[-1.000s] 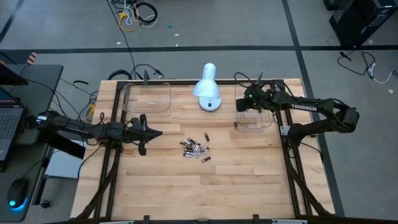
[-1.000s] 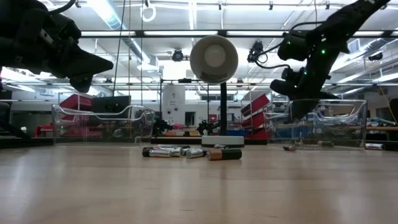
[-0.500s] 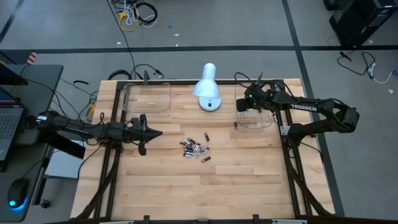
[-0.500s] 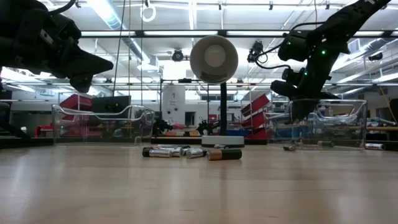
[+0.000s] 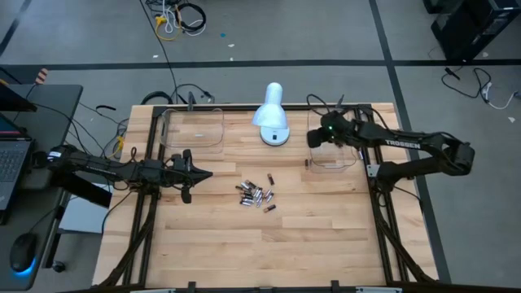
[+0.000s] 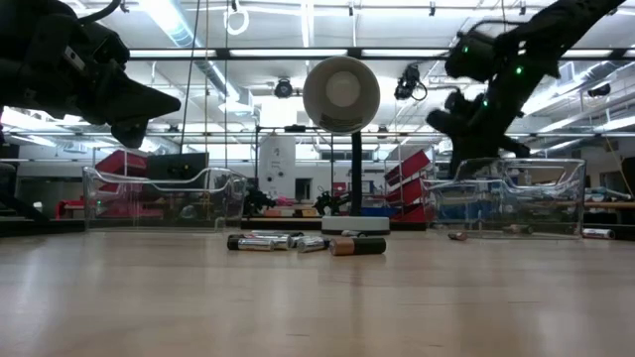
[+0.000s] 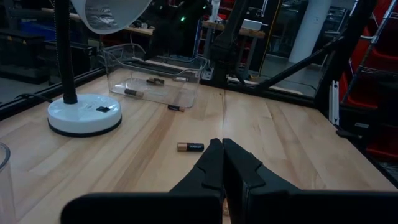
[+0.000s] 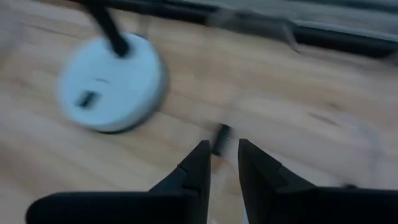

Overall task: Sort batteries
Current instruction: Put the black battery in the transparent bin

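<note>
High view shows us most batteries (image 5: pixel 256 195) unsorted mid-table; few lie in the right tray (image 5: pixel 352 161). Left gripper (image 5: pixel 192 175) fingers closed; right gripper (image 5: pixel 313 139) fingers slightly parted, empty.

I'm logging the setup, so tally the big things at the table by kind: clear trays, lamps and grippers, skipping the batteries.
Clear trays: 2, one far left, one far right
White desk lamp: 1
Grippers: 2, the left gripper and the right gripper
Total: 5
</note>
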